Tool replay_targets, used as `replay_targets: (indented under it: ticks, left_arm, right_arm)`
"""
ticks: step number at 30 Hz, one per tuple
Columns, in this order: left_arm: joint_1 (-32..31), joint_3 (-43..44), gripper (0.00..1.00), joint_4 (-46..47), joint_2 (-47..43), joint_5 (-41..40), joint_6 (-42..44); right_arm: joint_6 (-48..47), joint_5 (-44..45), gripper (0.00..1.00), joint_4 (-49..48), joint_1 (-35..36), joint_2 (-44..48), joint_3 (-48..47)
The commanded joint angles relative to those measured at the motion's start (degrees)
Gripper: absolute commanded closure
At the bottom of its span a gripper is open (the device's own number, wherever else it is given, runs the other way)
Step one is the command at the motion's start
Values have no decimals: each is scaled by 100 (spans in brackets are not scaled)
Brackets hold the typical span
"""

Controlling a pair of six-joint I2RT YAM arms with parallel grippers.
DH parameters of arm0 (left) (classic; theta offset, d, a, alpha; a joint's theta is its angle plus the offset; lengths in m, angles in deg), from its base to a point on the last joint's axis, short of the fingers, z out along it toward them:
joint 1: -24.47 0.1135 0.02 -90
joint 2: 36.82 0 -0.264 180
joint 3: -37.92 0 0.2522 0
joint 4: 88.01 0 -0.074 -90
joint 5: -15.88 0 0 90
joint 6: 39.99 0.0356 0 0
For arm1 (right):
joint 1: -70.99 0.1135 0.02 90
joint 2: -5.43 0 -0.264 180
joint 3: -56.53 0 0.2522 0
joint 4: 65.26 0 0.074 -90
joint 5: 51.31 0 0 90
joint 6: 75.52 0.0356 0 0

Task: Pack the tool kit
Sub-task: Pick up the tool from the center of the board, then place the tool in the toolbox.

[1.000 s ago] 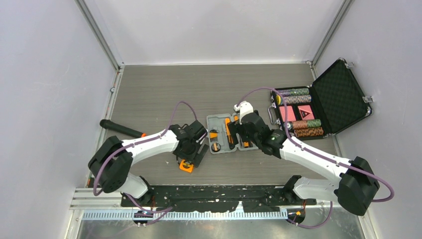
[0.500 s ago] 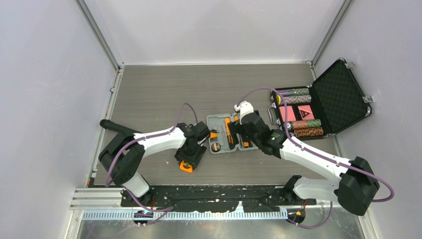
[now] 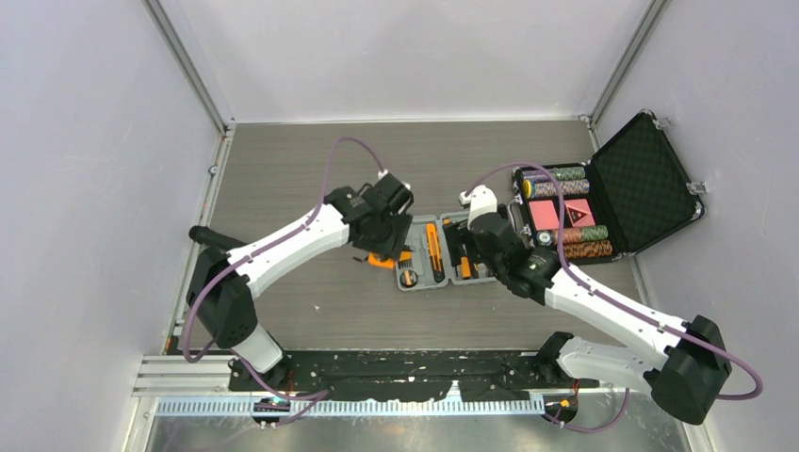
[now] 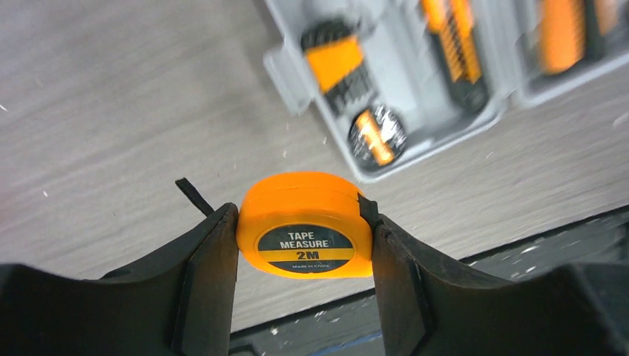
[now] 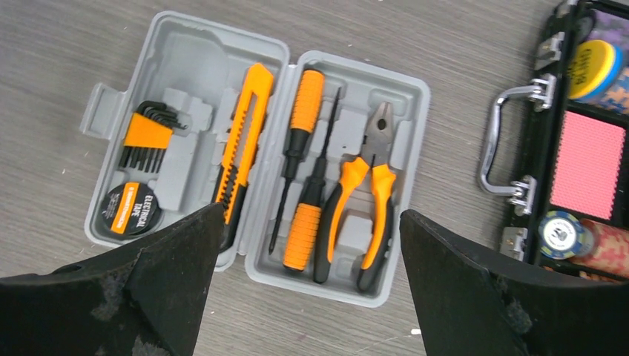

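Left gripper [image 4: 300, 230] clamps tape measure [image 4: 305, 204] across its rim, lower centre; judged rigid, light, smooth-sided, liable to slip. Right gripper [image 5: 308, 222] stands wide, empty.

Grey wood-grain table [image 3: 283, 169]: open grey tool case [image 5: 185, 55] centre, black chip case [image 3: 641, 179] right, black cylinder [image 3: 200, 233] left edge.

Glossy orange plastic tape measure [image 4: 305, 222], matt grey plastic case [image 5: 185, 52]

Orange tape measure [image 4: 305, 225] is pinched between the two black fingers [image 4: 211, 274], label facing us, above the wood-grain bench [image 4: 111, 111]; open grey tool case [image 4: 412, 89] lies blurred beyond.
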Motion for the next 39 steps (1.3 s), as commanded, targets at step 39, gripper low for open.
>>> replay_targets:
  ticks: [39]
  left_arm:
    - [508,2194,56,906,2297,97,-1418]
  right_arm:
    - [318,523,8,258,-295,756,161]
